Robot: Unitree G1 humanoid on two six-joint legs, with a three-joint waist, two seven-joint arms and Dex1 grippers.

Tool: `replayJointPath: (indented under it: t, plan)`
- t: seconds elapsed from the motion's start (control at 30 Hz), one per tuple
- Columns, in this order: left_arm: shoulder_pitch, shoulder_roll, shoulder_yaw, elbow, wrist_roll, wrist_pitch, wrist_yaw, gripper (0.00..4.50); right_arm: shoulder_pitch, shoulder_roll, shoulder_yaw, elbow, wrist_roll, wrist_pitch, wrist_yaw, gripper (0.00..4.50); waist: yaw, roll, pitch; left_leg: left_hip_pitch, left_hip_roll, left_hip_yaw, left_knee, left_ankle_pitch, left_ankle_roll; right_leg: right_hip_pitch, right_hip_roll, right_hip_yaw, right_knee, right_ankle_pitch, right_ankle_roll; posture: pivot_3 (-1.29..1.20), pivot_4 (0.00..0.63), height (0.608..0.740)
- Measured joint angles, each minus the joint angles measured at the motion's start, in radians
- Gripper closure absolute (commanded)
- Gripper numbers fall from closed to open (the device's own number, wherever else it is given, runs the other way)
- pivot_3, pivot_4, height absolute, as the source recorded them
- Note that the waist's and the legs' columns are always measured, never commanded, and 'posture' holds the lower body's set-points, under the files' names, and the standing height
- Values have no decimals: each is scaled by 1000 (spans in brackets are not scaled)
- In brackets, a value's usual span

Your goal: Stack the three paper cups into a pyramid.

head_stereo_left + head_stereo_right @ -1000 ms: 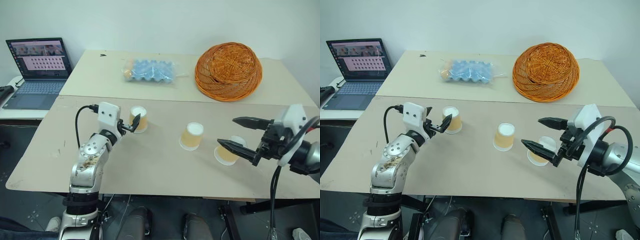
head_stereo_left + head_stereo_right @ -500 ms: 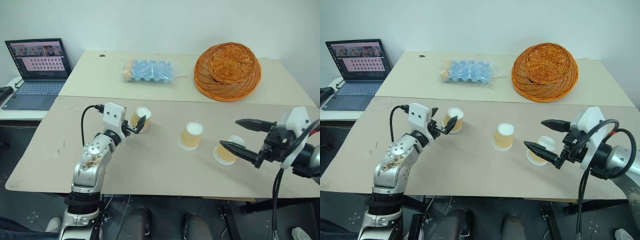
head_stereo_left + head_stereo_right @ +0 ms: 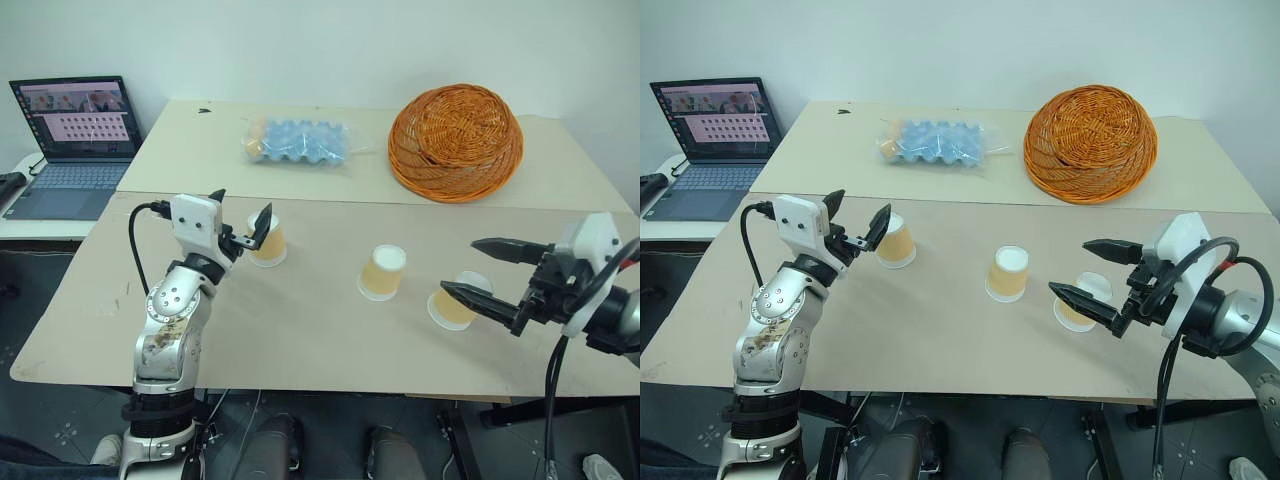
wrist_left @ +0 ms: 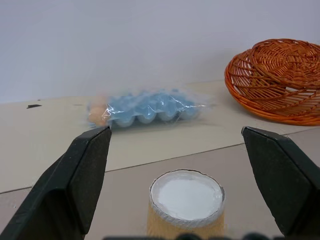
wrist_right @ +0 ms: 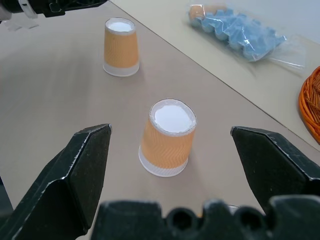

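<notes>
Three small tan-orange paper cups (image 3: 384,272) stand upside down, apart, in a row on the beige table (image 3: 300,330), nearer than the orange wicker basket (image 3: 456,142). The left hand (image 3: 240,213) hovers spread over the leftmost cup; the right hand (image 3: 480,270) gapes above the rightmost

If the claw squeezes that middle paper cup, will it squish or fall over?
Probably squishes: the middle cup looks like thin paper. It likely weighs little, so a nudge could slide it. It stands upside down on its wide rim, so tipping seems less likely.
</notes>
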Motion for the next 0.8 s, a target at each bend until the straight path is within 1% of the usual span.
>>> replayJointPath:
  t: [0.17,0.43,0.67,0.8]
  plan:
    - [31,12,-26,22,3,83,0,70,-2,-1,0,0,6,2,-1,0,0,0,0,0,0,0,0,0,0,0,0,0,0,0,0,0,150,726]
    - [33,12,-31,60,5,85,1,70,8,0,-7,-18,10,3,-3,0,1,0,0,0,0,0,0,0,-1,0,0,0,0,0,0,0,150,726]
    - [-16,13,-53,136,7,77,-7,70,17,0,-19,-32,11,4,-10,0,1,0,0,0,0,0,0,0,-1,0,0,0,0,0,0,0,150,726]
    - [-87,13,-60,243,17,36,-13,70,18,0,-25,-33,12,4,-14,0,1,0,0,0,0,0,0,0,0,0,0,0,0,0,0,0,150,726]
